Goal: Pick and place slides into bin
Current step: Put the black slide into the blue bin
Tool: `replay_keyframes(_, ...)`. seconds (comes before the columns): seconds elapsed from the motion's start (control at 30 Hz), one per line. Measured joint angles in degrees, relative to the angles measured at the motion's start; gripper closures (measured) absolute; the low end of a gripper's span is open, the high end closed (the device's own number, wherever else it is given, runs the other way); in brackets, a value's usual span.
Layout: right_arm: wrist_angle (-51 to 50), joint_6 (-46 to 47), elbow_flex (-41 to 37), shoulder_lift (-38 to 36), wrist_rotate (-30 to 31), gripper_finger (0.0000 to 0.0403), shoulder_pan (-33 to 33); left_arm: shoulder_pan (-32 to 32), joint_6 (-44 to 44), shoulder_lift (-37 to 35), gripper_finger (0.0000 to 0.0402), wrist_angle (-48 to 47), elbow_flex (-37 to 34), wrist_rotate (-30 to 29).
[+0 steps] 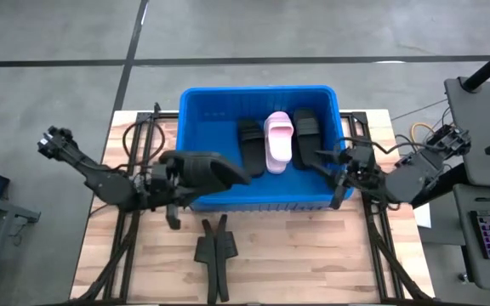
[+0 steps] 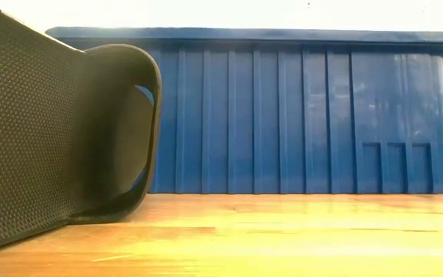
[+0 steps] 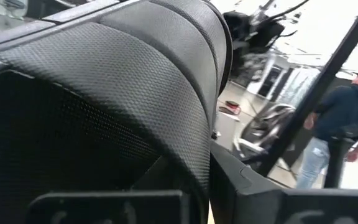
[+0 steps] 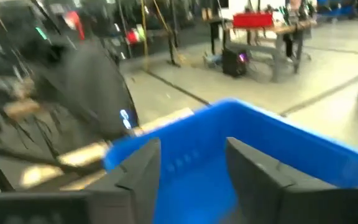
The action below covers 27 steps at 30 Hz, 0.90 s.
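High view: the left hand [image 1: 170, 180] sits at the near-left corner of the bin [image 1: 196, 102], fingers clamped together on a black slide [image 1: 204, 169]. That slide hangs over the near rim, its long axis running across the counter [image 1: 313, 255] toward the bin's middle. So the drop lies just ahead and to the right of the left hand, which is plainly the nearer arm. Inside the bin lie more slides, two black ones [image 1: 250, 146] flanking the pink, long axes pointing away from the robot. At the bin's right wall, the right hand [image 1: 340, 166] has its fingers apart and holds nothing. The low view shows the black slide [image 2: 44, 131] held up in front of the bin.
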Motion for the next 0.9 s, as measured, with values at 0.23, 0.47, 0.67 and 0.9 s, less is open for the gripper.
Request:
replay_keyframes(0.23,19.4,-15.3,0.0,3.3,-7.1,0.0158,-2.4,4.2,0.1,4.8,0.0398,4.0,1.8,2.0)
replay_keyframes(0.47,21.7,-18.2,0.0,6.6,-13.3,0.0152,-4.2,5.3,9.9,10.8,0.0398,16.8,3.6,3.4)
replay_keyframes(0.67,23.8,-20.3,0.0,8.9,-13.4,0.0158,-5.1,7.2,11.9,16.0,0.0398,18.6,7.6,5.7)
replay_keyframes(0.9,29.0,-29.8,0.0,9.8,-13.4,0.0159,-5.2,9.4,11.6,20.3,0.0398,19.7,11.0,8.7)
